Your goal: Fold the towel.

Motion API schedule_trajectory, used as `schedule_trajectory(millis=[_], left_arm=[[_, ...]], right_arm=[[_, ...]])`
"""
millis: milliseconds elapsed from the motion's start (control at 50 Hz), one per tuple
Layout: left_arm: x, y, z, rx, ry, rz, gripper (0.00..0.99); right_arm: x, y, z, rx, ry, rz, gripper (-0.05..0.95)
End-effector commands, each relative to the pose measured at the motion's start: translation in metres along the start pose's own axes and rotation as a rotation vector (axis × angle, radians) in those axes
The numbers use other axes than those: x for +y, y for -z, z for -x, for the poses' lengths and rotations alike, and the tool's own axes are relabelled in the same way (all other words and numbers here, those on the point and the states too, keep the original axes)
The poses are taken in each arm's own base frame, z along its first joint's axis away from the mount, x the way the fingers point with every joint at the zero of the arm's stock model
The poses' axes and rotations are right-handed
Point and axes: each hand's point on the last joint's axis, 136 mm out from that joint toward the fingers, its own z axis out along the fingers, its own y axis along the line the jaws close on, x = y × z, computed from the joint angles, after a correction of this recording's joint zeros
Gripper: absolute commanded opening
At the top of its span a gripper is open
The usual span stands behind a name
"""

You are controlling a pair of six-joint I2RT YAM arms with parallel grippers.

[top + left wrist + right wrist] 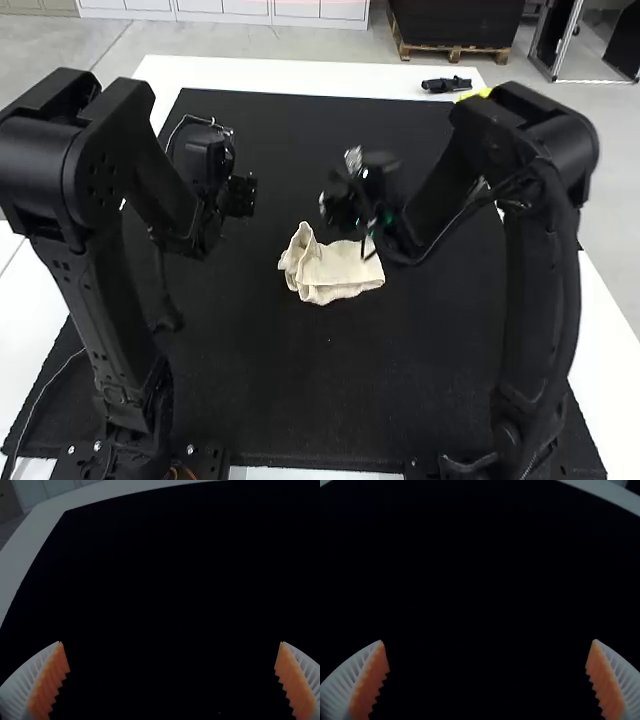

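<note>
"What's at the left?"

"The left gripper, over the black mat, its fingers spread wide."

"And then?"

"The towel, lying rumpled and partly folded on the mat, between the two arms (one corner pokes up like an ear)."

"Farther right?"

"The right gripper, near the towel's far side, also wide. Beyond it, a small black object rests on the white table."
</note>
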Motion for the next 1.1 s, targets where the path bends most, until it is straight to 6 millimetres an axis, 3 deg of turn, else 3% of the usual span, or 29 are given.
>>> schedule_trajectory(millis=[0,140,240,360,520,800,940,1080], left_arm=[[0.018,-0.003,0.035,-0.090,0.053,0.061,0.967],[0.047,-0.006,0.066,-0.159,0.117,0.156,0.967],[0.062,-0.006,0.083,-0.203,0.170,0.192,0.969],[0.077,0.006,0.092,-0.236,0.195,0.220,0.969],[0.095,0.041,0.100,-0.273,0.196,0.252,0.969],[0.101,0.119,0.104,-0.390,0.209,0.243,0.969],[0.101,0.149,0.089,-0.438,0.212,0.243,0.969],[0.092,0.174,0.069,-0.492,0.220,0.189,0.969]], right_arm=[[-0.088,0.011,0.073,-0.158,-0.063,-0.202,0.91],[-0.176,0.036,0.113,-0.221,-0.104,-0.369,0.91],[-0.235,0.064,0.117,-0.225,-0.130,-0.487,0.91],[-0.267,0.099,0.102,-0.211,-0.147,-0.570,0.91],[-0.261,0.146,0.092,-0.241,-0.153,-0.601,0.91],[-0.237,0.222,0.093,-0.355,-0.159,-0.635,0.91],[-0.224,0.262,0.097,-0.439,-0.156,-0.640,0.91],[-0.207,0.291,0.078,-0.449,-0.164,-0.630,0.91]])
